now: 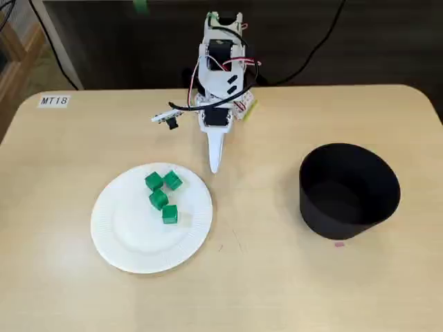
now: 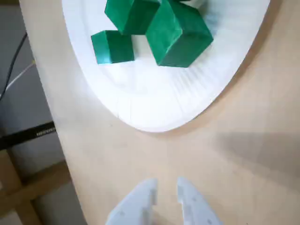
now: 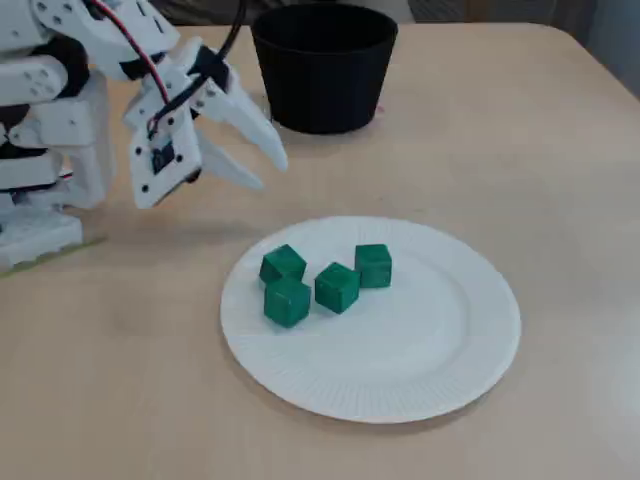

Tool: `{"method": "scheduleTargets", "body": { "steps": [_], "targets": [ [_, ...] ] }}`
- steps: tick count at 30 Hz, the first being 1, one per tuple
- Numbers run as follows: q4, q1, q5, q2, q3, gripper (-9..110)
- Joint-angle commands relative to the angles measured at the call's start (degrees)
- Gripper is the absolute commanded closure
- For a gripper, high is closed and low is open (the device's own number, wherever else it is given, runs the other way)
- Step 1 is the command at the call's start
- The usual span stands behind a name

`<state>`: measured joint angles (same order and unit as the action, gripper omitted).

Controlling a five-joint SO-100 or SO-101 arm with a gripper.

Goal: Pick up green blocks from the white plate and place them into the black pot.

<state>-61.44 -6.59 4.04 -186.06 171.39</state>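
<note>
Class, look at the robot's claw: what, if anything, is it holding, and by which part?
Nothing. The claw hangs empty beside the white plate, where all four green blocks lie.

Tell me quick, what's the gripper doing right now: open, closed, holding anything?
Gripper: open by a narrow gap, holding nothing, over bare table just short of the white plate.

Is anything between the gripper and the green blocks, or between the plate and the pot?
Nothing visible. Only bare table lies between the gripper and the white plate holding the four green blocks, and between that plate and the black pot.
</note>
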Motion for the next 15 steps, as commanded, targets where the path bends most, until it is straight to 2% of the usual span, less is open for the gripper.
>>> {"method": "scheduleTargets", "body": {
  "steps": [1, 7, 11, 15],
  "targets": [
    [-0.53, -0.7, -0.09, -0.35, -1.05, 104],
    [-5.36, -0.26, -1.93, 2.37, -12.13, 104],
    [-5.62, 0.7, -2.55, 22.24, -27.42, 104],
    [-13.27, -2.9, -2.37, 45.88, -46.76, 104]
  ]
}}
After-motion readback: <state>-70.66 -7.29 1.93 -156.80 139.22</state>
